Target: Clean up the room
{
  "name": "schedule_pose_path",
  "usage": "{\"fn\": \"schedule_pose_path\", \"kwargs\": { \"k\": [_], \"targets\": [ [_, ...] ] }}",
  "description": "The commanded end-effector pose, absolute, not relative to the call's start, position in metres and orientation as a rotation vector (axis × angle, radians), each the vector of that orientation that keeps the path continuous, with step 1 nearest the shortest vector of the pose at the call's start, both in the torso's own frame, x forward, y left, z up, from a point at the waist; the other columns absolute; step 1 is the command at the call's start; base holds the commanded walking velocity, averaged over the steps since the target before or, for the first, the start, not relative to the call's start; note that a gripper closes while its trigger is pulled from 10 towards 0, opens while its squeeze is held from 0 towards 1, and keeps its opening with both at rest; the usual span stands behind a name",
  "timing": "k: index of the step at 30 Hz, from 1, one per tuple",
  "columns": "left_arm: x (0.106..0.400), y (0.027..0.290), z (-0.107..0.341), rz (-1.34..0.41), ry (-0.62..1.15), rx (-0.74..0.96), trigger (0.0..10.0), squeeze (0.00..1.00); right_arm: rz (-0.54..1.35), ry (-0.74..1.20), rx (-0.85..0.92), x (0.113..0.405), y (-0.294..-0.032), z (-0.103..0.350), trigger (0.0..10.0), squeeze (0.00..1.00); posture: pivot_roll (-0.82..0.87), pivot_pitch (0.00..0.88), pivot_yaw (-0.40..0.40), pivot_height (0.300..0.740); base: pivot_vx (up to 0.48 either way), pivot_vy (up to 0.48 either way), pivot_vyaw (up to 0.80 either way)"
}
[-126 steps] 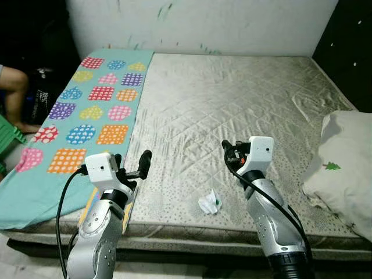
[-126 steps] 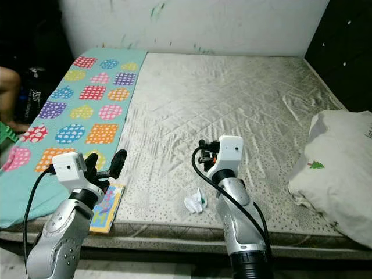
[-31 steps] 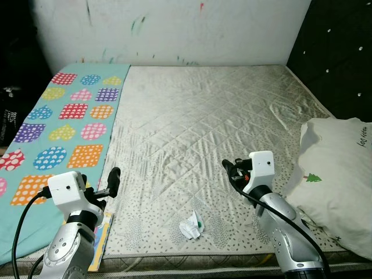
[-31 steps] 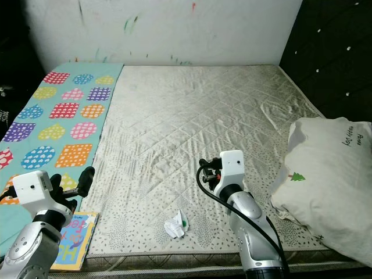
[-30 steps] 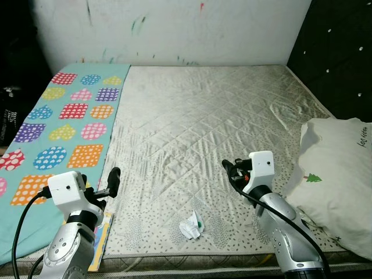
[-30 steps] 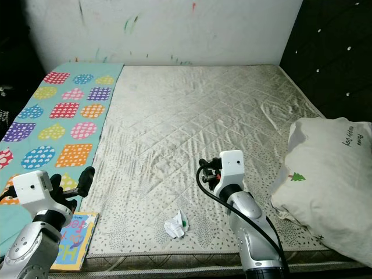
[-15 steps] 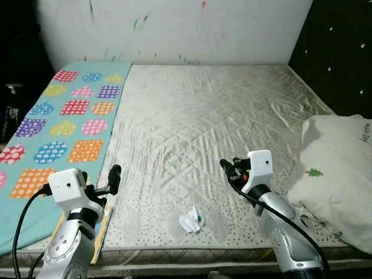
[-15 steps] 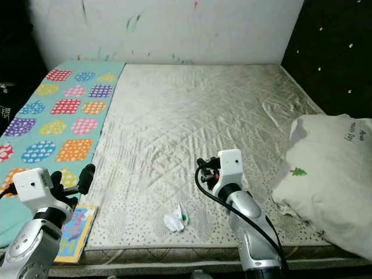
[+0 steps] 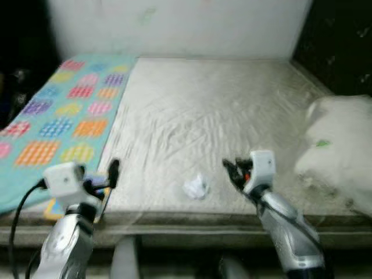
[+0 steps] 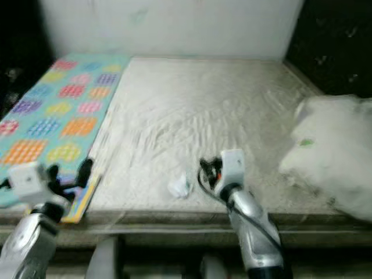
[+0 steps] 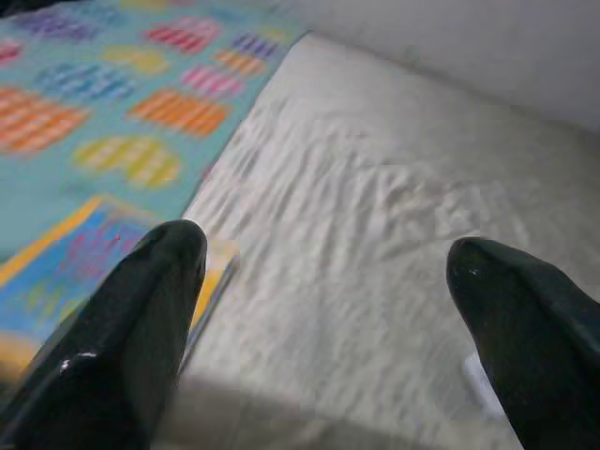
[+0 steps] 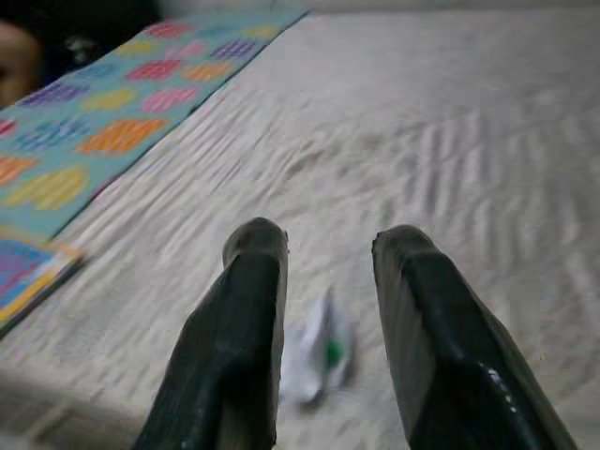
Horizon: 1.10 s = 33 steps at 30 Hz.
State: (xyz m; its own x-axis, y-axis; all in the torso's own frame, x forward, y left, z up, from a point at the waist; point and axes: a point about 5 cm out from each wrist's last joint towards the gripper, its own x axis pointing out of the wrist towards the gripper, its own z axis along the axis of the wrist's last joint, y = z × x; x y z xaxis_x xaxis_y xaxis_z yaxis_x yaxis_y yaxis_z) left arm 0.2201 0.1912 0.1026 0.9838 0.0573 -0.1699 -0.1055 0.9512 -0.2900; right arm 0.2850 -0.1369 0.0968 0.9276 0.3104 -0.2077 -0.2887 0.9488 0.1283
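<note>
A crumpled white wrapper (image 9: pixel 196 187) with a green spot lies on the mattress (image 9: pixel 215 110) near its front edge. My right gripper (image 9: pixel 233 170) hovers just right of it, open and holding nothing; in the right wrist view the wrapper (image 12: pixel 319 361) sits low between the two fingers. A colourful picture book (image 10: pixel 78 200) lies at the front left corner, partly on the teal sheet. My left gripper (image 11: pixel 328 253) is open wide above the bed edge, with the book (image 11: pixel 84 281) beside one finger.
A teal sheet (image 9: pixel 64 110) with coloured patches covers the bed's left strip. A white pillow (image 9: pixel 343 151) lies at the right edge. The bed's front edge (image 9: pixel 192 224) and dark floor show below. The eye views are blurred.
The whole picture has shifted and blurred, so the camera has moved; the bed's front edge now shows higher in view. Both arms have come down and the wrapper lies where it was.
</note>
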Motion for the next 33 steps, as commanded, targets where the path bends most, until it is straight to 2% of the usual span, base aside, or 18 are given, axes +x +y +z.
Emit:
{"fn": "schedule_pose_path", "kwargs": {
  "k": [1,9,16,19,24,27,33],
  "targets": [
    [0.226,0.194,0.115,0.085,0.11,-0.282,10.0,0.0,0.327,0.196,0.102,0.29,-0.131,0.106,10.0,0.0,-0.1,0.027,-0.007,0.611,0.0,0.0,0.0],
    [0.226,0.194,0.115,0.097,0.106,-0.283,10.0,0.0,0.355,0.192,0.09,0.293,-0.128,0.106,10.0,0.0,-0.1,0.024,-0.011,0.611,0.0,0.0,0.0],
    [0.224,0.196,0.115,0.107,0.107,-0.281,10.0,0.0,0.452,0.184,0.064,0.293,-0.115,0.108,10.0,0.0,-0.09,0.029,-0.015,0.611,0.0,0.0,0.0],
    [0.222,0.197,0.115,0.108,0.107,-0.278,10.0,0.0,0.501,0.175,0.066,0.293,-0.109,0.109,10.0,0.0,-0.09,0.039,-0.016,0.596,0.0,0.0,0.0],
    [0.213,0.19,0.111,-0.034,0.154,-0.282,10.0,0.0,0.565,0.216,0.012,0.293,-0.101,0.103,10.0,0.0,-0.07,0.061,-0.019,0.571,0.0,0.0,0.0],
    [0.205,0.186,0.113,-0.142,0.174,-0.312,10.0,0.0,0.634,0.228,-0.021,0.293,-0.091,0.099,10.0,0.0,-0.06,0.082,-0.019,0.571,0.0,0.0,0.0],
    [0.202,0.188,0.119,-0.127,0.161,-0.295,10.0,0.0,0.666,0.237,-0.027,0.296,-0.081,0.095,10.0,0.0,-0.04,0.11,-0.022,0.571,0.0,0.0,0.0]
  ]
}}
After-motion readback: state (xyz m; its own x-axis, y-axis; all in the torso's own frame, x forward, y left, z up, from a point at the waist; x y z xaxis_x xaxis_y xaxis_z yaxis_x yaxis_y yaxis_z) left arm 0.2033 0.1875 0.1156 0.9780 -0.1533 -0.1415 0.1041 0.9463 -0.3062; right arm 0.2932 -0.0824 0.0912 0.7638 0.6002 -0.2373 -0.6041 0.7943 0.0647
